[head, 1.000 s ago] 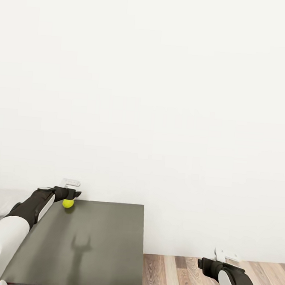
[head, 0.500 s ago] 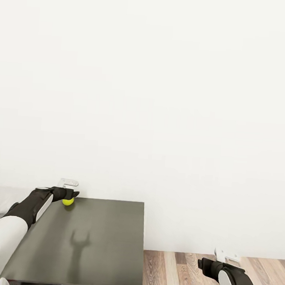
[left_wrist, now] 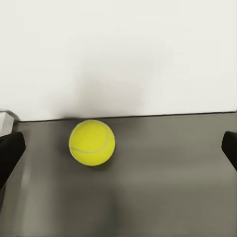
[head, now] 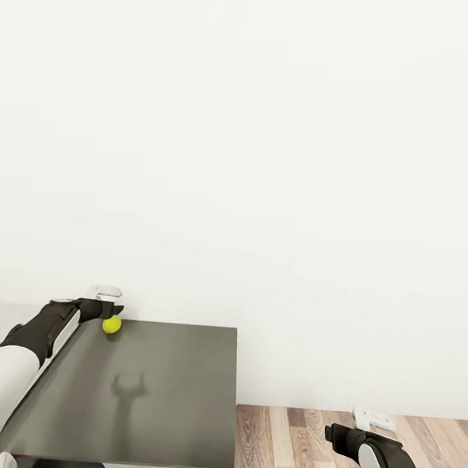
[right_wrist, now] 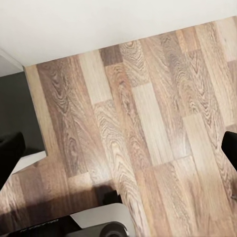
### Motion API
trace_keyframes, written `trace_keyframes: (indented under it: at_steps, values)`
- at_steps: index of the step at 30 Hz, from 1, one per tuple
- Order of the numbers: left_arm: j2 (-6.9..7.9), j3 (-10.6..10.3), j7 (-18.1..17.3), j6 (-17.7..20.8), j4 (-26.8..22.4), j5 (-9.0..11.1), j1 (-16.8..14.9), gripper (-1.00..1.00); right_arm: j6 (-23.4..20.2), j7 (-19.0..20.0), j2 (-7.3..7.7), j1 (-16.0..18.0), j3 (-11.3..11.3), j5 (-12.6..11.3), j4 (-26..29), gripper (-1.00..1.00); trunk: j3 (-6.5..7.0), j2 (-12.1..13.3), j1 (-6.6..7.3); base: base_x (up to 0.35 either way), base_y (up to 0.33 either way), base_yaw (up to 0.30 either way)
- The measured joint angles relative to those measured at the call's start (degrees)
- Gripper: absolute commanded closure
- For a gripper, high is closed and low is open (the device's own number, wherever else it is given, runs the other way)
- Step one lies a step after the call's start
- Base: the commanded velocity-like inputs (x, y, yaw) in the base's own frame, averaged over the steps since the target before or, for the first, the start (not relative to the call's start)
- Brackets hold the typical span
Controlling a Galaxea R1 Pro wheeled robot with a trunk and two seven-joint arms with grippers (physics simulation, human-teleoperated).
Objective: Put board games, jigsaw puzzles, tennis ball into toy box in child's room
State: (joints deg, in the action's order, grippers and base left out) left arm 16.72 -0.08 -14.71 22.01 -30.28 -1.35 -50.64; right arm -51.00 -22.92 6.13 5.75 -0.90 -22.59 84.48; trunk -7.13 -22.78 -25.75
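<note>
**Tennis ball waits between spread fingers**

The tennis ball (left_wrist: 92, 142) rests on the dark grey table, near its back edge by the wall. The left gripper (head: 108, 307), fingers wide apart, reaches it low and level; it should centre on the ball before closing. The right gripper (head: 373, 419) hangs open over the wood floor (right_wrist: 148, 123)
</note>
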Motion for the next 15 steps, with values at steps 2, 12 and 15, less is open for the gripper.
trace_keyframes:
  at_steps: [2, 12, 15]
  values:
    - [0.07, 0.8, 0.0, 0.0, 0.0, 0.0, 0.0, -1.00, 0.0, 0.0, 0.00, 0.0, 0.0, 0.0, 0.0, -1.00, -0.19, 0.0, 0.00, 0.000, 0.000, 0.000]
    - [0.07, 2.2, 0.1, -0.1, 0.0, 0.1, 0.0, -1.00, 0.0, 0.0, 0.00, 0.0, 0.0, 0.1, 0.0, -1.00, -1.12, 0.0, 0.00, 0.000, 0.000, 0.000]
    - [0.02, 2.3, 0.1, -0.1, 0.0, 0.1, 0.0, -1.00, 0.0, 0.0, 0.00, 0.0, 0.0, 0.1, 0.0, -1.00, -1.40, 0.0, 0.00, 0.000, 0.000, 0.000]
